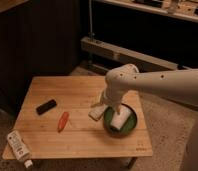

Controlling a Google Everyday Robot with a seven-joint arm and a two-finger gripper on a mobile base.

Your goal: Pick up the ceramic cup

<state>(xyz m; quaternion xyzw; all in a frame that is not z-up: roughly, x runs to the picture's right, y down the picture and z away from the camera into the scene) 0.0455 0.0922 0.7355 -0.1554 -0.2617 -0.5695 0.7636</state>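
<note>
The white ceramic cup (119,120) lies on its side inside the green bowl (133,123) at the right of the wooden table (82,92). My white arm reaches in from the right and bends down over the bowl. My gripper (113,107) is over the bowl's back left rim, near the cup's upper end. The arm's wrist hides much of it. I cannot tell whether it touches the cup.
A small flat whitish block (96,113) lies just left of the bowl. An orange carrot-like piece (63,121) and a black oblong object (46,106) lie to the left. A white labelled bottle (19,147) lies at the front left corner. Dark shelving stands behind.
</note>
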